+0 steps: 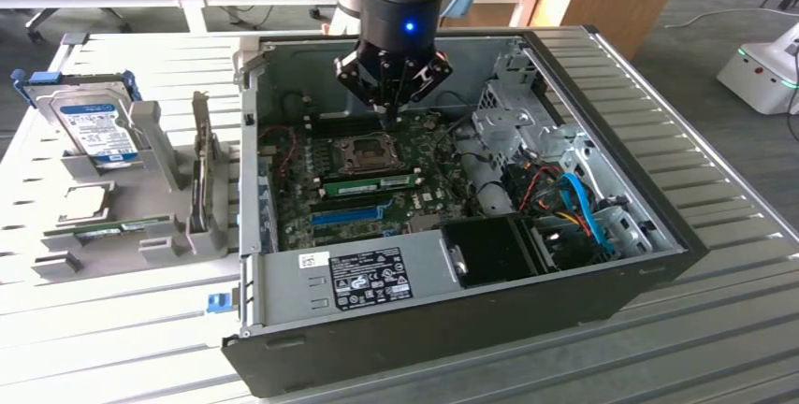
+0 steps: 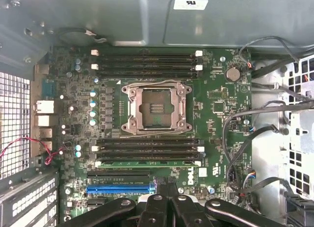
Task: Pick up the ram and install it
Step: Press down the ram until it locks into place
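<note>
The pincer [image 1: 391,109] hangs inside the open computer case [image 1: 624,282], over the motherboard [image 1: 431,200], a little behind the empty processor socket [image 1: 366,152] as the exterior view shows it. Its fingers are clenched together to a point, and nothing is grasped between them.

One ram [image 1: 378,180] is already seated in a slot on the motherboard. In the exterior view it lies just in front of the processor socket, on the side away from the pincer, so the socket stands between the two. The pincer and this ram are apart and do not touch. In the wrist view the same ram [image 2: 147,163] is a thin green strip with white clips at its ends, in the last of the dark slots on one side of the processor socket [image 2: 156,109], and between this bank of slots and the long blue slot [image 2: 120,189]. The black fingertips [image 2: 167,207] of the pincer appear beyond the blue slot in that view, pressed against each other.

Another green stick, the second ram [image 1: 125,227], lies outside the case in a grey holder [image 1: 163,250] on the counter [image 1: 699,348], well apart from the processor socket, toward the exterior view's left. Behind it in the same holder stands a hard drive [image 1: 100,128] with a blue label. The pincer is far from both of them.
</note>
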`<state>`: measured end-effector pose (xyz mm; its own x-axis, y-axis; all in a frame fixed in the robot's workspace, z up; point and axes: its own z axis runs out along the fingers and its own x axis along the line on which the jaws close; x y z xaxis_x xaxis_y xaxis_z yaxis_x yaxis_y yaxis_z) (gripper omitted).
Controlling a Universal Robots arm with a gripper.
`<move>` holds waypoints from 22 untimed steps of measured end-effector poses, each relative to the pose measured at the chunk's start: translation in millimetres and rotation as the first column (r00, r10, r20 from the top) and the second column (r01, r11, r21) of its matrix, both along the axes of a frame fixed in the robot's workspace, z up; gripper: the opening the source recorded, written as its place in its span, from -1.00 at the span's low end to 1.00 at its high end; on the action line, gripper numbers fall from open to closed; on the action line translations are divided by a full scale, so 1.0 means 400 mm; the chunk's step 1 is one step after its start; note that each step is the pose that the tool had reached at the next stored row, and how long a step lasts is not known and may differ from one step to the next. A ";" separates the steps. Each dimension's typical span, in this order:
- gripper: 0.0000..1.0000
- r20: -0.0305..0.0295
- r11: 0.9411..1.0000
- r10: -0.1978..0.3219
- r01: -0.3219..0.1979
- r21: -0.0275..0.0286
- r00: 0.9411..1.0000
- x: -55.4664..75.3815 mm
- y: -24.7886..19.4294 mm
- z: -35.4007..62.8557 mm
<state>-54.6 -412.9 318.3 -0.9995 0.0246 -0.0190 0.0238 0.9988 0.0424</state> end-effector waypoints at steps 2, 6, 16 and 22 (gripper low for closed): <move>-0.79 -0.001 1.000 0.000 0.000 0.000 1.000 0.001 0.000 0.000; -0.79 -0.015 1.000 0.000 0.000 0.000 1.000 0.008 0.000 0.000; -0.79 -0.018 1.000 0.000 0.000 0.001 1.000 0.006 0.000 0.000; -0.79 -0.018 1.000 0.000 0.000 0.000 1.000 0.002 0.000 0.000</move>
